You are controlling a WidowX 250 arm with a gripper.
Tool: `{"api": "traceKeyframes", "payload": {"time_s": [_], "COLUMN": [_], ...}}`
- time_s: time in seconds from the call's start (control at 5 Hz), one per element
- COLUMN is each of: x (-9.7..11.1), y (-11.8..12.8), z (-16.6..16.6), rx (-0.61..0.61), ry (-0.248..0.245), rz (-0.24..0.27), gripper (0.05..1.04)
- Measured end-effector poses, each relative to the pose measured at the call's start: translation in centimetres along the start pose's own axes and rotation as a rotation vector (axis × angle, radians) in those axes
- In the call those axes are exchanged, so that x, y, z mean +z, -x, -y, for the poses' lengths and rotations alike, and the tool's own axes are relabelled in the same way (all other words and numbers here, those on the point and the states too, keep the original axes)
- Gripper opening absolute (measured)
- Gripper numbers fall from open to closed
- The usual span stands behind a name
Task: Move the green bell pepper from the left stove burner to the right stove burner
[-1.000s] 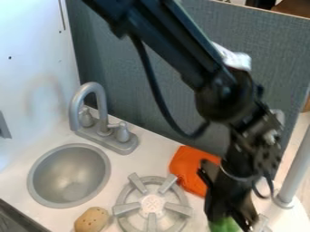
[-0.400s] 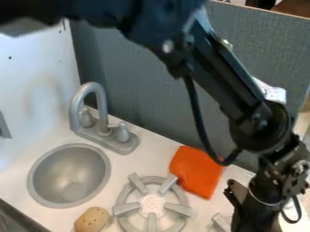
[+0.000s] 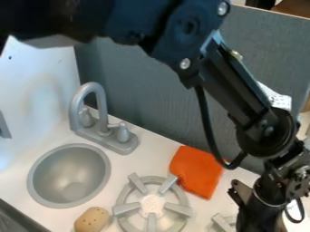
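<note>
Your gripper hangs at the lower right of the camera view, at the bottom edge; whether it is open or closed, or has anything in its grip, you cannot tell from this angle. Your arm comes in across the top left and slants down to the right, a black cable looping beneath it and a white patch on its far side. Just left of the gripper, partly cut off by the bottom edge, you have the gray prongs of a fixture. Orange cloth: lying on the white counter, up and to the left of your gripper and apart from it, near the foot of the gray-blue panel. Left of the cloth you see a round gray burner grate, its spokes set about a pale perforated center (one upper spoke comes right up by the cloth's lower left edge). Beside the grate, on its left, is a tan potato with small dark spots, cut by the bottom edge. Farther left, a round gray sink basin is set in the counter; behind it stands a gray faucet with a curved spout and two handles.
</note>
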State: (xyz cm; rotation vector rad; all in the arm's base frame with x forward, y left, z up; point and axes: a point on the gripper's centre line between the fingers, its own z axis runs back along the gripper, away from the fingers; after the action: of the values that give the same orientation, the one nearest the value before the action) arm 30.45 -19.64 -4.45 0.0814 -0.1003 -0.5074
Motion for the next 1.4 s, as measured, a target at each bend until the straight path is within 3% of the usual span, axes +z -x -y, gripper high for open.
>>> {"api": "traceKeyframes", "payload": {"time_s": [0.2,0.4,0.6,0.8,1.0,1.2,1.4], "x": [0.0,0.2,1.3,1.3,1.7,2.7,3.7], "y": [0.7,1.5,0.9,0.6,1.0,1.2,7.6], "z": [-0.2,0.0,-0.5,-0.6,-1.5,-0.9,-2.1], "rx": [0.015,0.026,0.041,0.08,0.217,0.247,0.262], "ry": [-0.023,0.022,0.112,0.125,0.05,0.086,0.107], "rz": [-0.043,-0.04,-0.015,0.0,-0.055,-0.134,-0.221], "gripper": [0.309,0.603,0.917,1.006,1.003,1.001,1.001]}}
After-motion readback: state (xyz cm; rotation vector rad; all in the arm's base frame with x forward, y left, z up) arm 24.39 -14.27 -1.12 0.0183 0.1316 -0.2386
